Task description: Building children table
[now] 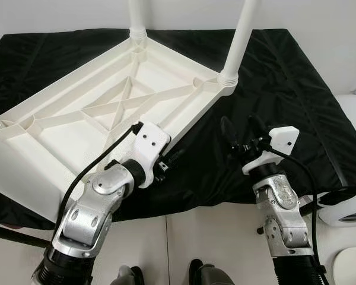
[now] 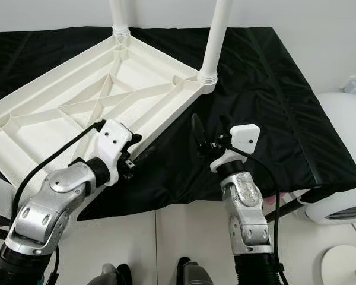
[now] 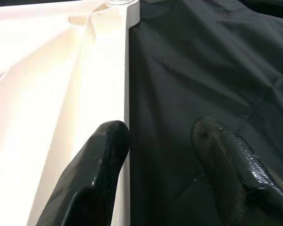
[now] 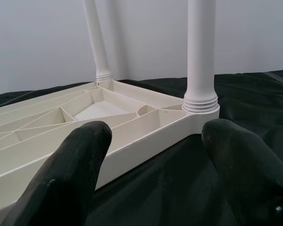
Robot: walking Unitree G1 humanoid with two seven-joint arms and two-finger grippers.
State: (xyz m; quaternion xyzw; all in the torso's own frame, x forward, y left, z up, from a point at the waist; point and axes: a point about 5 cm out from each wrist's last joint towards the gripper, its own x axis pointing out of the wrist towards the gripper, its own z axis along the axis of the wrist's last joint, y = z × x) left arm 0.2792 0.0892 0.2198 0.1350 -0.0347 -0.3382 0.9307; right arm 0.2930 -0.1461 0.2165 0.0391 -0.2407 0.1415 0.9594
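**A:** On the black cloth in front of you, the tabletop lies upside down, ribbed underside up. That is why the legs point at the ceiling: the sockets are only reachable from this side. Two legs are already standing in the far corners, the far-left leg and the far-right leg.

**B:** And where are your grippers in all this?

**A:** Your left gripper sits at the near long edge of the tabletop. In the wrist view one of its fingers rests against the white rim and the other is out over the cloth, so the claw is spread, grasping nothing. It looks placed to steady or nudge the slab rather than lift it.

**B:** The right one?

**A:** Your right gripper hovers above the cloth, just off the corner with the far-right leg, fingers splayed wide and empty. It is lined up facing that leg's threaded collar.

**B:** What is left, then?

**A:** Judging by the fitted legs, you are well past halfway. The near-left corner runs off the picture under a pale shape that looks like another leg. The cloth keeps the plastic from sliding and scuffing while you work.
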